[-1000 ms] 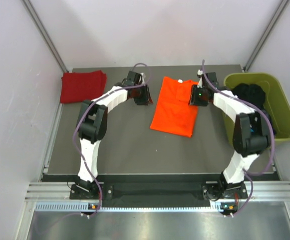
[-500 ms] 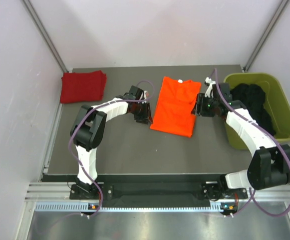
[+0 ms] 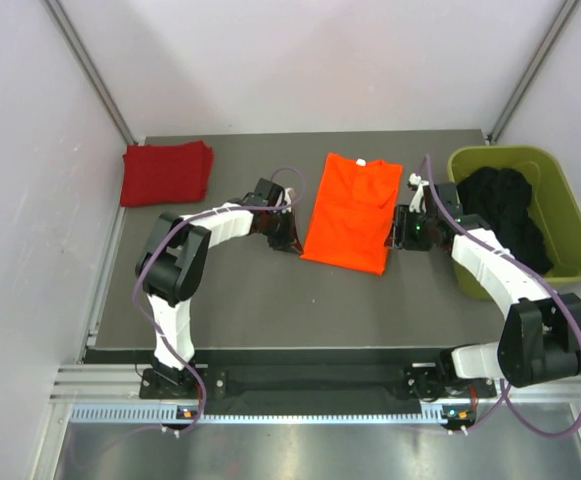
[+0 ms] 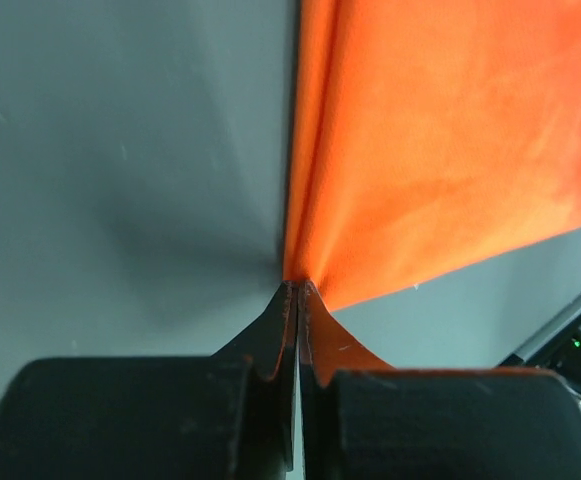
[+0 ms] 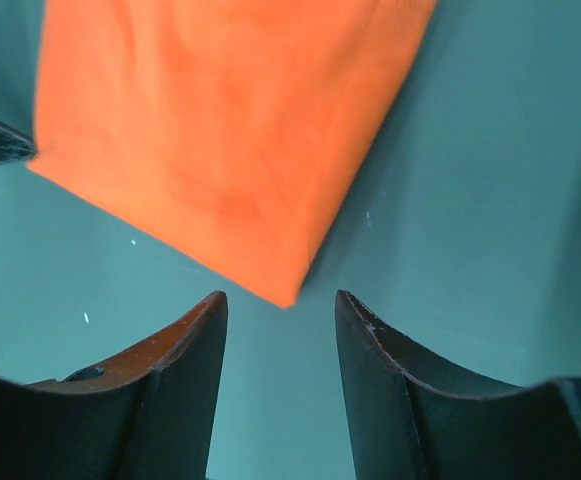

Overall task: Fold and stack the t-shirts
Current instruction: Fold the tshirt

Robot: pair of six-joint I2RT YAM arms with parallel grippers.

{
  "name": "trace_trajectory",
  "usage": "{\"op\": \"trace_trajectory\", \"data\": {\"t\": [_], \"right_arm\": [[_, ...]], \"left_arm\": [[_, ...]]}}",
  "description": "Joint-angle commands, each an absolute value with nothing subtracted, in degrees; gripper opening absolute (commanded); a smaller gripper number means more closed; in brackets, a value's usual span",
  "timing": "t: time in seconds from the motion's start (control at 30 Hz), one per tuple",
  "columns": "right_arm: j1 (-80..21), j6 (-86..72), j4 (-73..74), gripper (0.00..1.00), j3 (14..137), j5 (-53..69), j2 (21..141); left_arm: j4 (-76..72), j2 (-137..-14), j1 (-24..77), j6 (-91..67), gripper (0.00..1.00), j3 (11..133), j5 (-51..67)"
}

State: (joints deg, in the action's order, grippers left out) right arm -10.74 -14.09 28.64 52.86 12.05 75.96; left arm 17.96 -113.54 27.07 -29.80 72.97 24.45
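Observation:
The orange t-shirt (image 3: pixel 350 215) lies flat and folded lengthwise in the middle of the table, collar at the far end. My left gripper (image 3: pixel 292 238) is at its near left corner. In the left wrist view this gripper (image 4: pixel 298 288) is shut on the orange fabric (image 4: pixel 440 140) at the corner's edge. My right gripper (image 3: pixel 395 232) is above the near right corner. Its open jaws (image 5: pixel 280 297) have the corner tip of the shirt (image 5: pixel 220 150) just ahead of the gap. A dark red t-shirt (image 3: pixel 166 172) lies folded at the far left.
An olive-green tub (image 3: pixel 570 215) stands at the right edge with dark clothing (image 3: pixel 505 205) inside. White walls and metal posts enclose the table on three sides. Both arms arch inward over the dark table top (image 3: pixel 270 300).
Both grippers have slid along the orange shirt's sides toward its near corners. The left gripper has closed on the near left corner. The right one stays open.

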Motion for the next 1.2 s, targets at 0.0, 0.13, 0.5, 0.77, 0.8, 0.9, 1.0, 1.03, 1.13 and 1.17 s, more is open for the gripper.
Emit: {"op": "trace_trajectory", "data": {"t": [0.0,0.13,0.5,0.77,0.8,0.9,1.0,1.03,1.13,1.17], "right_arm": [[-10.37,-13.45,26.63,0.48,52.03,11.86,74.00],[-10.46,-13.45,26.37,0.48,51.42,11.95,73.83],[-10.37,-13.45,27.86,0.48,51.68,10.02,72.68],[-10.37,-13.53,27.69,0.48,51.68,9.67,73.04],[-10.37,-13.45,27.69,0.48,51.68,9.76,72.95],[-10.46,-13.36,27.51,0.48,51.50,9.67,73.04],[-10.37,-13.62,27.51,0.48,51.24,9.76,72.86],[-10.46,-13.62,27.51,0.48,51.24,9.76,72.95],[-10.37,-13.62,27.33,0.49,51.06,9.76,72.77],[-10.37,-13.62,27.33,0.49,51.15,9.76,72.69]], "left_arm": [[13.45,-108.28,27.07,-30.41,0.00,71.99,26.63],[13.98,-108.37,26.98,-29.80,0.00,72.33,26.46],[14.24,-108.90,26.98,-29.88,0.00,69.88,24.96],[13.62,-107.23,26.98,-30.41,0.00,68.47,25.40],[13.88,-106.97,26.98,-30.41,0.00,68.64,25.23],[14.67,-106.53,26.98,-29.97,0.00,68.91,24.17],[15.73,-106.17,26.98,-29.18,0.23,69.52,22.07],[15.65,-106.00,26.98,-28.92,0.30,69.52,21.80],[15.30,-105.99,26.98,-28.22,0.39,70.05,22.41],[15.38,-106.26,26.98,-27.78,0.39,70.57,22.85]]}}
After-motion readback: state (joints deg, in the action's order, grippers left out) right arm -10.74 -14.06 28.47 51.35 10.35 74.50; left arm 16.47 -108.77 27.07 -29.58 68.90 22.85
